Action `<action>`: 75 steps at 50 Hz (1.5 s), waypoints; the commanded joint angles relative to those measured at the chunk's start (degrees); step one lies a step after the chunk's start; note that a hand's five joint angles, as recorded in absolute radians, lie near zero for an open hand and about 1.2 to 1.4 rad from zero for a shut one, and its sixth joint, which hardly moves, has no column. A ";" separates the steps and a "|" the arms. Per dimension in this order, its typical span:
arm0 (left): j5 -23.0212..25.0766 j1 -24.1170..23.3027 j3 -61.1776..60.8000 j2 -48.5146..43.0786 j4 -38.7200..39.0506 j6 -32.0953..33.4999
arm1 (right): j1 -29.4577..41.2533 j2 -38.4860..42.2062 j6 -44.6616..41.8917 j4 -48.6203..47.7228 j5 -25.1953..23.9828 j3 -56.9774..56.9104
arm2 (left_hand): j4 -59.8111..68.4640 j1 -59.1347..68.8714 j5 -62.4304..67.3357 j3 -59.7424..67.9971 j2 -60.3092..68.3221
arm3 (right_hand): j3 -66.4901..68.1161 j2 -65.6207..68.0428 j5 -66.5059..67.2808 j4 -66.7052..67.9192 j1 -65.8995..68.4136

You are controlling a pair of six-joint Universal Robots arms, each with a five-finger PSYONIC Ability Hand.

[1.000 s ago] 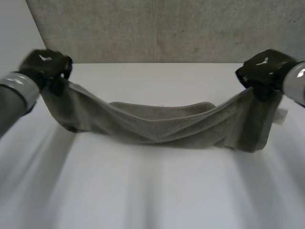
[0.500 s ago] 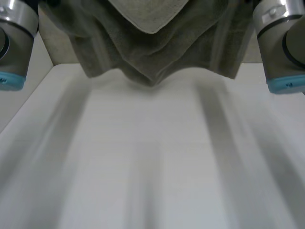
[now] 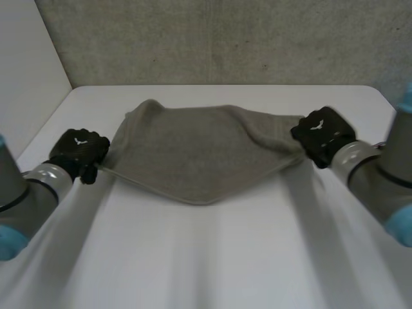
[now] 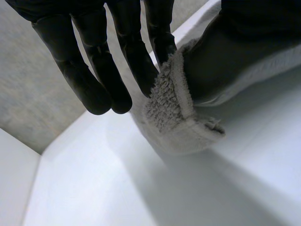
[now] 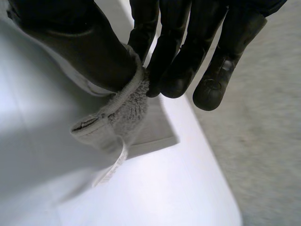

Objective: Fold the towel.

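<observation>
Grey terry towel [image 3: 199, 151] spread above the white table [image 3: 212, 264], held at both ends.
Left hand [image 3: 78, 153] pinches the towel's left corner between thumb and one finger, with the other fingers [image 4: 94, 80] straight beside it. Right hand [image 3: 322, 135] grasps the right corner the same way, thumb pressed against fingers [image 5: 181, 70] with the cloth between them. The towel is toward the table's far side, and its near edge comes to a point midway between the hands.

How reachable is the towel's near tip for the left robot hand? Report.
Likely yes, once it lets go: the left robot hand pinches the towel's left corner, and the towel's near edge runs from it to that tip.
</observation>
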 commanded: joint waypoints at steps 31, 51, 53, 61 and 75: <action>-0.52 -2.42 14.16 -12.16 -4.37 1.84 | -6.48 10.93 -1.64 17.31 -4.72 -14.44 | -7.32 -2.85 -15.09 -8.76 -7.14 | 3.02 3.96 2.79 2.64 3.69; -8.80 -4.45 37.21 -30.03 -2.53 2.02 | -3.13 25.01 -1.29 -5.91 1.01 -23.77 | -7.32 -2.85 -15.09 -8.76 -7.14 | 3.02 3.96 2.79 2.64 3.69; -9.41 -4.54 38.62 -31.08 -1.92 2.02 | -2.87 26.59 -1.20 -6.35 1.01 -24.82 | -7.32 -2.85 -15.09 -8.76 -7.14 | 3.02 3.96 2.79 2.64 3.69; -9.32 -5.50 37.92 -31.34 -1.74 2.02 | -2.34 29.40 -1.47 -6.36 3.02 -26.23 | -10.30 -5.82 -18.06 -11.73 -10.11 | -1.41 -0.48 -1.65 -1.79 -0.74; -11.25 -6.65 33.80 -25.82 -1.83 1.76 | -2.34 24.77 1.69 -6.27 6.37 -20.97 | -76.10 -71.63 -83.87 -77.54 -75.92 | -66.98 -66.04 -67.21 -67.36 -66.31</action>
